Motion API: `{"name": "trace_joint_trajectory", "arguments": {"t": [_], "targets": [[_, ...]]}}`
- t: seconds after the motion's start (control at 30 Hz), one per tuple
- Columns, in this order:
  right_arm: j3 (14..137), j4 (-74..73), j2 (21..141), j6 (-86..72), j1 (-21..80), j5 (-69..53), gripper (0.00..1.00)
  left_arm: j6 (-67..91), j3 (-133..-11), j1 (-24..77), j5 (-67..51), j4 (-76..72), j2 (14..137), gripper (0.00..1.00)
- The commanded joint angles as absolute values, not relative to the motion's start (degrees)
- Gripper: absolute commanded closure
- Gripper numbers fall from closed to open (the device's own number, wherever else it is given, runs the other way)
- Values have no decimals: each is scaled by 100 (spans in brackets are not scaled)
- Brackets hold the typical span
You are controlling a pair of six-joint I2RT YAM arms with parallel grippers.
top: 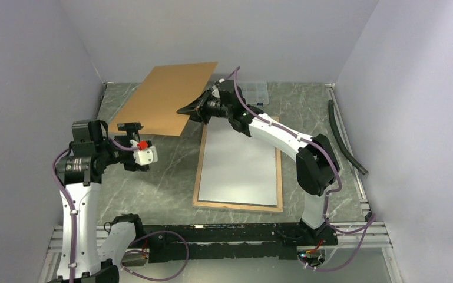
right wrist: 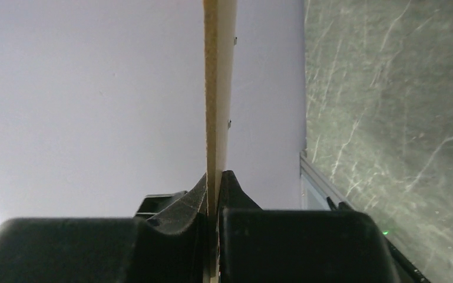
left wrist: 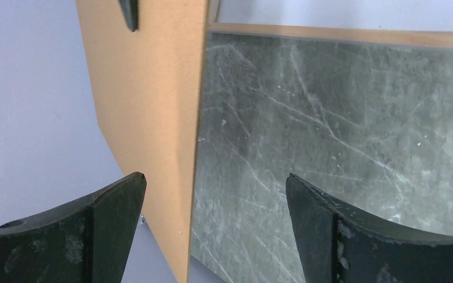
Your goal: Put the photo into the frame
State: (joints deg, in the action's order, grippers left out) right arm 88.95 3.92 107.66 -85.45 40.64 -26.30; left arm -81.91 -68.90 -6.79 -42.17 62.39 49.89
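Light-wood frame [top: 238, 206] back-up on the tabletop [top: 153, 177], pale sheet [top: 238, 168] inside: photo or bare pane, cannot tell. Brown backing board [top: 165, 97] aloft beside it, clamped in right hand [right wrist: 215, 177]; left hand [left wrist: 213, 177] spread wide at its edge. Next, likely: board lowered squarely onto frame.

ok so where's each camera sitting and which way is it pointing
top external: above and behind the bases, looking down on the table; both arms show, right hand holding the brown board up.
left wrist: on the left arm, facing the board's edge, table and frame; its open left hand shows.
right wrist: on the right arm, looking along the board's edge; its hand clamps it.
shared: all three see the board; top and left wrist share the frame.
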Motion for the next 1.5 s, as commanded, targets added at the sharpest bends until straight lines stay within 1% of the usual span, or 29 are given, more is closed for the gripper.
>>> {"name": "trace_joint_trajectory", "arguments": {"t": [0.0, 0.07, 0.13, 0.2, 0.23, 0.33, 0.43, 0.47, 0.5, 0.57, 0.6, 0.67, 0.77, 0.8, 0.83, 0.97, 1.1, 1.17, 1.23, 1.33, 1.4, 1.47], "targets": [[9196, 1382, 10361, -8967, 4222, -2840, 98, -8847, -6442, -639, -4293, 5499, 4777, 6], [9193, 1401, 10362, -9013, 4302, -2842, 98, -8668, -6270, -599, -4260, 4889, 4742, 7], [9142, 1517, 10356, -9123, 4363, -2843, 98, -8694, -6217, -577, -4252, 4739, 4785, 9], [9108, 1611, 10360, -9222, 4401, -2852, 98, -8822, -6128, -548, -4230, 4632, 4803, 14], [9129, 1594, 10366, -9222, 4424, -2856, 98, -8841, -6040, -533, -4197, 4485, 4786, 18], [9174, 1415, 10371, -9122, 4517, -2824, 96, -8784, -5814, -496, -4176, 4017, 4704, 40], [9094, 1512, 10405, -9178, 4574, -2808, 94, -8713, -5786, -469, -4307, 3962, 4654, 58], [9107, 1538, 10432, -9184, 4589, -2824, 92, -8673, -5785, -455, -4345, 3939, 4626, 65], [9145, 1550, 10473, -9175, 4622, -2840, 88, -8617, -5759, -435, -4382, 3886, 4595, 74], [9254, 1556, 10560, -9125, 4681, -2928, 78, -8532, -5654, -407, -4404, 3665, 4518, 95], [9296, 1536, 10590, -9077, 4704, -2999, 71, -8534, -5584, -403, -4391, 3523, 4468, 97], [9250, 1539, 10556, -8915, 4710, -3175, 54, -8593, -5510, -396, -4343, 3433, 4402, 97], [8985, 1433, 10298, -8453, 4594, -3483, 18, -8499, -5528, -395, -4237, 3353, 4381, 97], [8947, 1247, 10197, -8190, 4554, -3602, 3, -8499, -5573, -397, -4224, 3395, 4398, 97], [8944, 916, 10090, -7821, 4496, -3690, 1, -8484, -5632, -396, -4226, 3418, 4415, 97], [8828, -337, 9578, -5756, 4247, -3908, 0, -8428, -5818, -400, -4320, 3417, 4431, 97], [8360, -1003, 8900, -3540, 3899, -4256, 0, -8556, -6021, -396, -4525, 3670, 4397, 97], [8032, -1266, 8305, -2062, 3880, -3730, 0, -8676, -6124, -396, -4638, 3941, 4387, 97], [7495, -1091, 7747, -694, 3923, -3296, 0, -8781, -6240, -396, -4782, 4160, 4371, 97], [6648, -469, 7163, 843, 3965, -2872, 0, -8958, -6435, -400, -5000, 4540, 4372, 97], [6514, -390, 7102, 1711, 3969, -2765, 0, -9111, -6580, -396, -5100, 4816, 4397, 97], [6711, -644, 7241, 2248, 3984, -2861, 0, -9241, -6731, -398, -5191, 5060, 4422, 97]]}}
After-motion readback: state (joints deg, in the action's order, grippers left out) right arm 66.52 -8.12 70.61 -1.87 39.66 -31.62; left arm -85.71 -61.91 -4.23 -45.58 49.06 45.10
